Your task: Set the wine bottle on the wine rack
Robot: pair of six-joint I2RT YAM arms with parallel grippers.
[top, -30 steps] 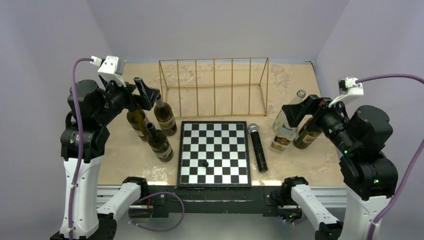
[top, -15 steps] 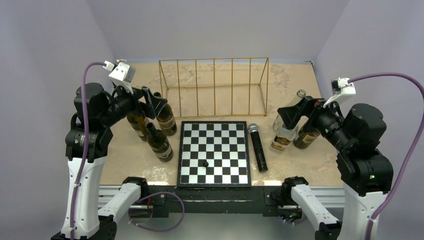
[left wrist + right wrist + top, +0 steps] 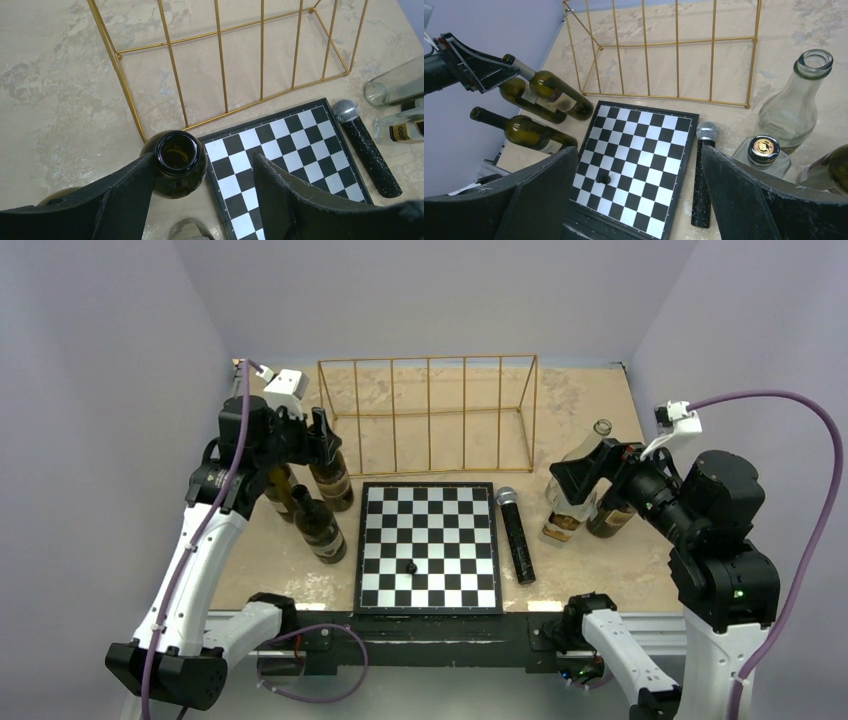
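Observation:
Three dark green wine bottles stand left of the chessboard. The rear right one [image 3: 332, 483] has its open mouth [image 3: 179, 155] between the jaws of my left gripper [image 3: 322, 432] [image 3: 202, 167]. The left finger [image 3: 125, 195] touches the neck; the right finger [image 3: 280, 195] stands well apart from it, so the gripper is open. The gold wire wine rack [image 3: 430, 410] [image 3: 225, 75] [image 3: 664, 50] stands just behind, with nothing in it. My right gripper [image 3: 583, 472] [image 3: 638, 160] hangs open near the right-hand bottles, holding nothing.
A black-and-white chessboard [image 3: 428, 545] with one dark piece [image 3: 411, 566] lies centre front. A black microphone [image 3: 516, 535] lies to its right. A clear glass bottle [image 3: 572, 485], a gold-capped bottle [image 3: 764, 150] and a dark bottle [image 3: 612, 512] stand at the right.
My left arm has swung forward and to the right, bringing its jaws around the rear right bottle's neck, and the jaws have narrowed. The right gripper has shifted slightly left.

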